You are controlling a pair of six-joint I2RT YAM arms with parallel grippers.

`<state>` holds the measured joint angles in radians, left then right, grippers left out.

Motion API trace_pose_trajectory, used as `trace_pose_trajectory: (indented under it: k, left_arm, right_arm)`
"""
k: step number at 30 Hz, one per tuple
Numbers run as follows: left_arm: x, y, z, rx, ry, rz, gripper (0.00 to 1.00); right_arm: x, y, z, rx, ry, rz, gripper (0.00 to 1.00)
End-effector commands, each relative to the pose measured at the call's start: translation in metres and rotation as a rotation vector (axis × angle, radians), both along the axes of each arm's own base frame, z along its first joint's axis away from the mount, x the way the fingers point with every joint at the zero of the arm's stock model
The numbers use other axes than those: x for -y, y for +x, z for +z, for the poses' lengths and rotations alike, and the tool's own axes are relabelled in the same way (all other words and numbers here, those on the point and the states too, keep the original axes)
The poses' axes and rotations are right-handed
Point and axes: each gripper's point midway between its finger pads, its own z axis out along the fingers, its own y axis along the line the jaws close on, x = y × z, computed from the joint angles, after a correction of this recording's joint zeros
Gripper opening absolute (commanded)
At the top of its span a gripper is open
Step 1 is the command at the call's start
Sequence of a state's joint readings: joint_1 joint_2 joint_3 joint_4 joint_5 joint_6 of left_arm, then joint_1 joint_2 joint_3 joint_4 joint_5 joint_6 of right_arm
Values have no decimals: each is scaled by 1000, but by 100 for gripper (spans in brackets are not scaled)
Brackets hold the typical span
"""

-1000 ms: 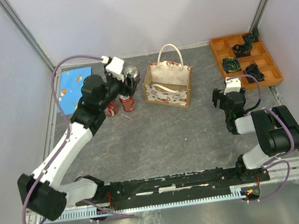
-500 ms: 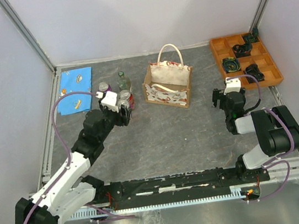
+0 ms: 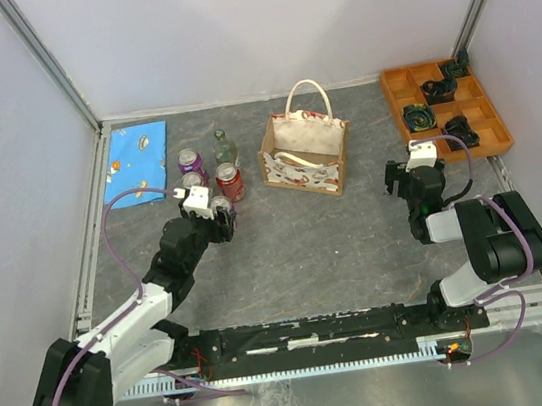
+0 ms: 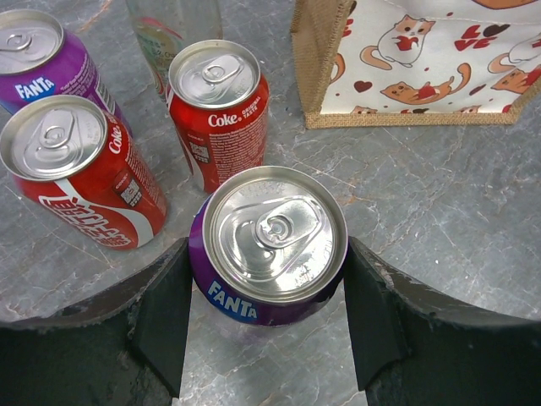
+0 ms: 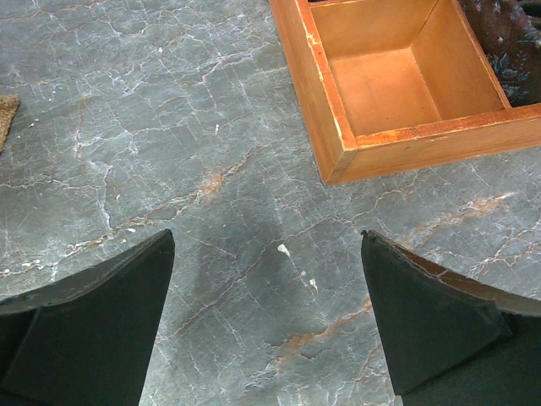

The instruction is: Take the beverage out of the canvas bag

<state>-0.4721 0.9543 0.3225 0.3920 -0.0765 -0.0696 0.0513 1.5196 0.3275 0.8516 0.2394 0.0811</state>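
Gripping the purple Fanta can (image 4: 275, 233) on both sides with the left hand (image 4: 266, 254), we are standing it upright on the counter (image 3: 307, 243), left of the canvas bag (image 3: 302, 173) beside two Coke cans (image 4: 218, 101), likely against tipping. The right hand (image 5: 266, 235) is idling open, right of the bag. Only the left wrist view is showing finger contact; only the top view is showing the bag's mouth.

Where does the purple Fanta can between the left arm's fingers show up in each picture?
Top external: the purple Fanta can sits left of centre, near-left of the canvas bag.
Left wrist: centre frame, between the fingers.
Right wrist: not in it.
Shared landmark: the canvas bag, right of the can in both.
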Motion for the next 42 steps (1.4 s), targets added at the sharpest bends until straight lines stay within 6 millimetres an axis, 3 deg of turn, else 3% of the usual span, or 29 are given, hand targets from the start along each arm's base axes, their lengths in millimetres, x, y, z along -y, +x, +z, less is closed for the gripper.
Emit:
trace_pose_trajectory:
  k: [1, 10, 21, 24, 28, 30, 37, 42]
  left_arm:
    - [-2, 20, 51, 184, -180, 39, 3]
    - [-9, 24, 35, 165, -217, 25, 6]
    - [3, 32, 23, 132, -228, -37, 11]
    - [5, 34, 16, 112, -224, -38, 24]
    - [3, 34, 17, 103, -230, -27, 62]
    - [1, 33, 18, 99, -219, -19, 97]
    - [-11, 32, 35, 113, -193, 37, 99]
    - [-30, 37, 72, 151, -217, 153, 99]
  right_arm:
    - [-1, 13, 20, 64, 2, 5, 99]
    - [-1, 13, 20, 65, 3, 4, 99]
    - [-1, 13, 20, 64, 2, 5, 99]
    - [-1, 13, 20, 63, 1, 5, 99]
    - [-1, 13, 20, 65, 3, 4, 99]
    - [-1, 13, 20, 64, 1, 5, 99]
    - [-1, 13, 20, 65, 2, 5, 99]
    - [-1, 13, 20, 63, 1, 4, 99]
